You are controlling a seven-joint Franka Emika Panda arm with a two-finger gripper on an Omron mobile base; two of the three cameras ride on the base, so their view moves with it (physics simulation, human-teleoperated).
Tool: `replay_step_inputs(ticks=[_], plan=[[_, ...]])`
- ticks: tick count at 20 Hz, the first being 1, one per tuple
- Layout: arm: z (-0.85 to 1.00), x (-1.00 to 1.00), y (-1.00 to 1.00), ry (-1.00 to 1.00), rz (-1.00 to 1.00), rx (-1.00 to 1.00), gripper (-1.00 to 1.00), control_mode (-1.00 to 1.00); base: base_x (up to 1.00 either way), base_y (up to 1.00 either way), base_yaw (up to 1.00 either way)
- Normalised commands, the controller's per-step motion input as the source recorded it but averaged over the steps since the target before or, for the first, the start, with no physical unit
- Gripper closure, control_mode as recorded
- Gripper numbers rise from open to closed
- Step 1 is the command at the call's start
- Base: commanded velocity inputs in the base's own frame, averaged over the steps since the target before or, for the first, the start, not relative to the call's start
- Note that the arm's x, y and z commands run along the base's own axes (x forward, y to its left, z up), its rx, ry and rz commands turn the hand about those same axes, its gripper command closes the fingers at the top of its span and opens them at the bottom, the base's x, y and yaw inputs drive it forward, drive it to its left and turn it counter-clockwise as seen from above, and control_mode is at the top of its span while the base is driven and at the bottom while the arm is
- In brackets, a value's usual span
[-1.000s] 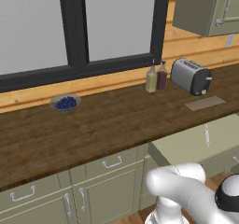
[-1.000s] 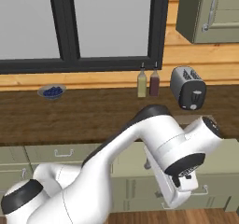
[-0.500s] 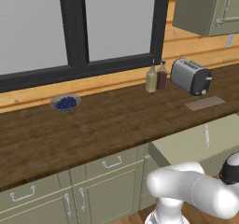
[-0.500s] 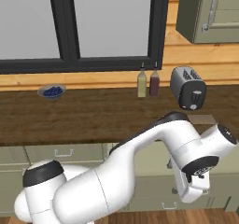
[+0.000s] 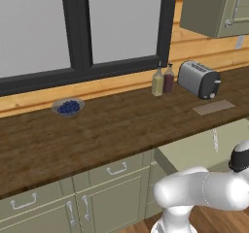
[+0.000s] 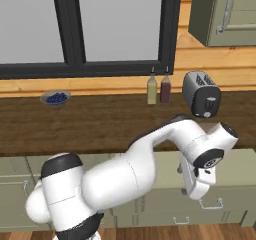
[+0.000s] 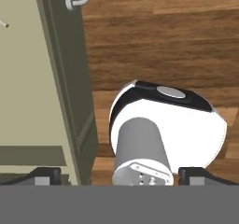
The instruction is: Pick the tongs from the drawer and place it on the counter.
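Hovering with claw (image 7: 116, 175) spread wide and empty beside the open drawer (image 7: 28, 78); tongs (image 5: 214, 139) lying inside.

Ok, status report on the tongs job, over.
End effector open, empty, beside the front of the drawer. Tongs lie in the open drawer, not yet picked. Nothing on top of them.

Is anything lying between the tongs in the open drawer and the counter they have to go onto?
Nothing visible blocks that path. The tongs lie in the open drawer, right below the counter edge. The tan mat sits on the counter above; bare wood lies to its left.
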Motion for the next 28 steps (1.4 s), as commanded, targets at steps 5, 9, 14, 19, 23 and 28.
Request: replay_step_inputs(ticks=[5,9,14,19,23,28], plan=[[-0.5,0.29,-0.02,0.1,0.0,0.0,-1.0,-1.0,0.0,0.0,0.0],[-0.47,0.14,-0.03,0.1,0.0,0.0,-1.0,-1.0,0.0,0.0,0.0],[-0.44,0.29,0.0,0.03,0.0,0.0,-1.0,-1.0,0.0,0.0,0.0],[-0.4,0.31,-0.02,0.0,0.0,0.0,-1.0,-1.0,0.0,0.0,0.0],[-0.42,0.2,-0.05,0.0,0.0,0.0,-1.0,-1.0,0.0,0.0,0.0],[-0.33,0.17,0.0,0.0,0.0,-0.04,-1.0,-1.0,0.0,0.0,0.0]])
